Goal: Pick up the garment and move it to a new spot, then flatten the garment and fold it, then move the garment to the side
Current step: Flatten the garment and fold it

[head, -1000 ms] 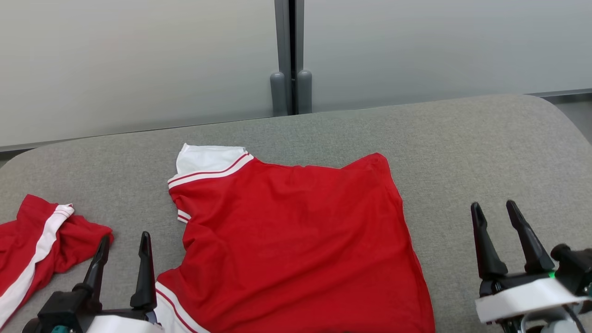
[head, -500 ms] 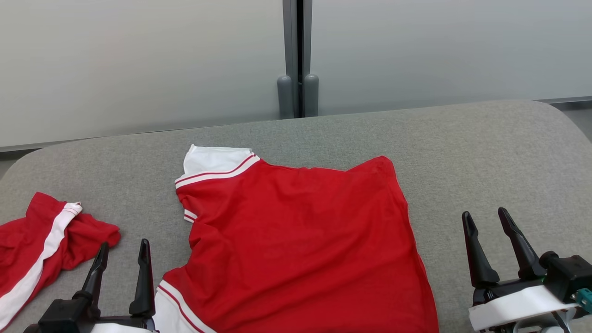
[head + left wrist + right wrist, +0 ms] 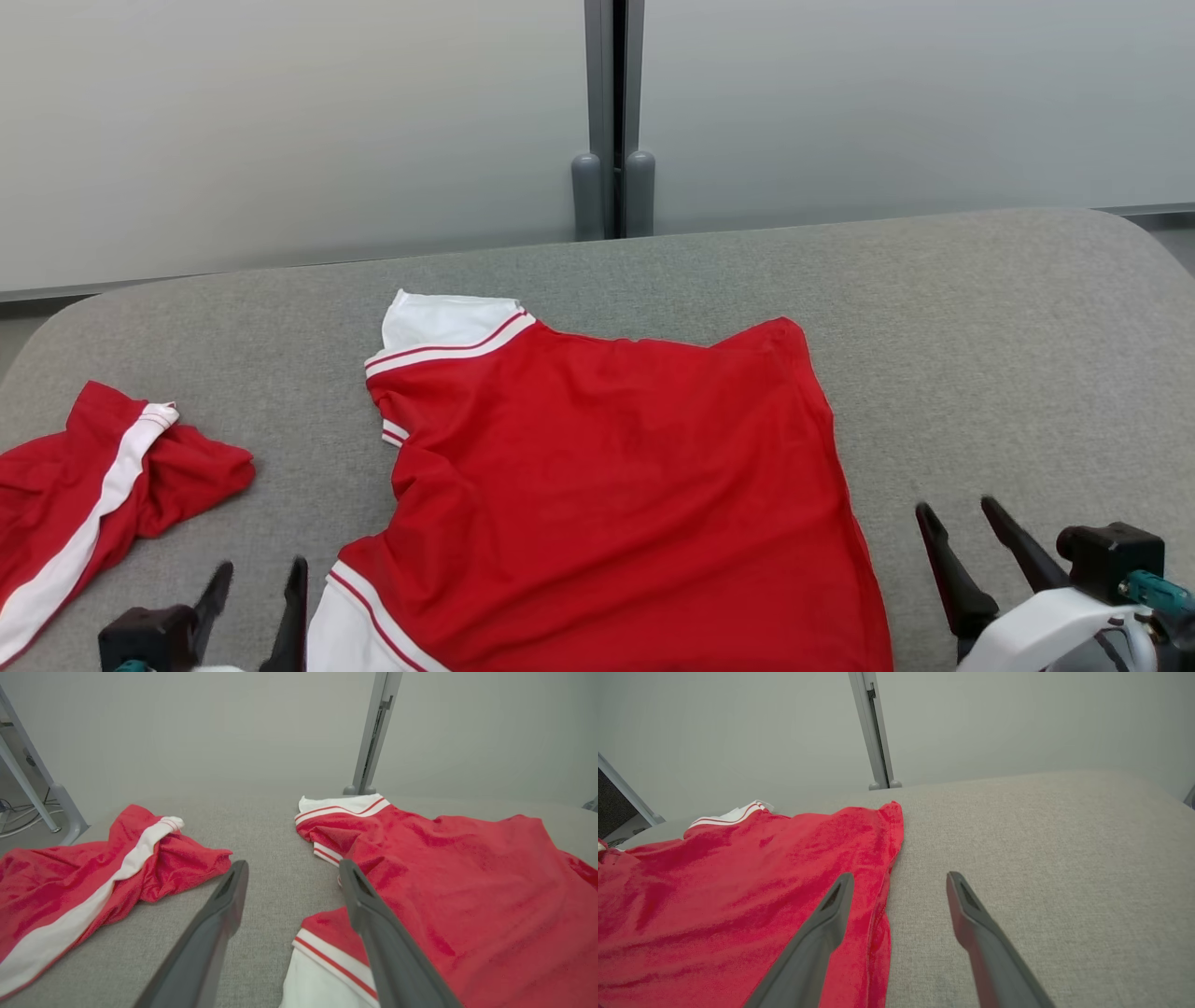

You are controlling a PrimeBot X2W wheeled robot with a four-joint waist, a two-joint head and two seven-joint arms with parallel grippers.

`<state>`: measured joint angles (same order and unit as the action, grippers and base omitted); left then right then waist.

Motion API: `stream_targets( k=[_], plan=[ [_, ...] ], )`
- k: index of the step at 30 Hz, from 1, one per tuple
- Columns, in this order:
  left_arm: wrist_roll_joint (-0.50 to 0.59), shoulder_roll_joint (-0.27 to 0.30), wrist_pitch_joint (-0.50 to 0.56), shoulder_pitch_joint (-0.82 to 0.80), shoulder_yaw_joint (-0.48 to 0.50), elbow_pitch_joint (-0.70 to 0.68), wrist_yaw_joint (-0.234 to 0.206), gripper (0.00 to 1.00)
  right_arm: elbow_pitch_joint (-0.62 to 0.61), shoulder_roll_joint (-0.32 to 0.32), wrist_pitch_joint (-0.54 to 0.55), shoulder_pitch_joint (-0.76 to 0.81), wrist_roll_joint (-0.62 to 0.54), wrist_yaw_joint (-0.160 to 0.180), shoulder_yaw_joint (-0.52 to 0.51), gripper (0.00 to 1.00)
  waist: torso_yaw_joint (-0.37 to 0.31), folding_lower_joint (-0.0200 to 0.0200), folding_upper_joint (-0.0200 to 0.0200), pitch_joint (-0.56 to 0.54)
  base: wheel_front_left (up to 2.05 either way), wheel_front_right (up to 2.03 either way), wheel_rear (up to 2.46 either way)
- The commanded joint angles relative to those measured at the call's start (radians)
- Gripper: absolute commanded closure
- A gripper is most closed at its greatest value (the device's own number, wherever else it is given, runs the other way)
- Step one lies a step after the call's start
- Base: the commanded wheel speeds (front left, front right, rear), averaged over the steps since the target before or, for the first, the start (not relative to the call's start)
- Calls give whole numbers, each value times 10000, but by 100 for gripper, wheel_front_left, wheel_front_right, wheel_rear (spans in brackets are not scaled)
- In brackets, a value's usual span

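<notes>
The garment (image 3: 607, 485) is a red shirt with white, red-striped sleeves, spread mostly flat on the grey padded table (image 3: 980, 327), its lower part cut off by the bottom of the head view. My left gripper (image 3: 261, 571) is open and empty beside the shirt's near left sleeve. In the left wrist view, that gripper (image 3: 294, 868) straddles bare table and the sleeve edge of the shirt (image 3: 467, 882). My right gripper (image 3: 957, 511) is open and empty, just off the shirt's right edge. Its wrist view has the gripper (image 3: 901, 877) over the side hem of the shirt (image 3: 738, 896).
A second red piece of clothing with a white stripe (image 3: 93, 476) lies crumpled at the table's left edge, also seen on the left (image 3: 93, 872). Frosted panels and a grey post (image 3: 613, 121) stand behind the table. Bare table stretches to the right (image 3: 1041, 858).
The camera has turned slightly, shifting the whole picture. Both open grippers have drawn back toward the near edge and sit lower in the head view. The shirt lies as before.
</notes>
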<state>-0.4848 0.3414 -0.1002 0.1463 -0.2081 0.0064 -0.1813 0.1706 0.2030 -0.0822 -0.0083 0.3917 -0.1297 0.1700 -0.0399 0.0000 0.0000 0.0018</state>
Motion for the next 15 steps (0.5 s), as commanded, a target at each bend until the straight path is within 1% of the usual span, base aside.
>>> stream_targets(
  k=[1,2,6,9,14,15],
  plan=[
    [-164,209,605,222,-59,-20,-28,0,39,160,521,151,297,-22,-19,0,33,0,0,2,0,0,0],
    [-210,348,997,292,-104,-76,-32,0,67,254,917,263,390,-22,55,0,52,0,0,10,0,0,0],
    [-580,614,2114,635,-80,-331,-144,0,83,382,2280,655,1066,-22,248,0,120,0,0,94,0,0,0],
    [-812,717,2765,833,-136,-346,-205,0,118,299,3168,879,1600,-22,484,0,141,0,0,178,0,0,0],
    [-1036,785,3382,944,-211,-472,-295,0,115,206,3916,1108,2123,-22,617,0,188,0,0,355,0,0,0],
    [-1123,815,3638,1014,-269,-466,-294,0,196,162,4168,1171,2216,-22,619,0,216,0,0,421,0,0,0]
  ],
)
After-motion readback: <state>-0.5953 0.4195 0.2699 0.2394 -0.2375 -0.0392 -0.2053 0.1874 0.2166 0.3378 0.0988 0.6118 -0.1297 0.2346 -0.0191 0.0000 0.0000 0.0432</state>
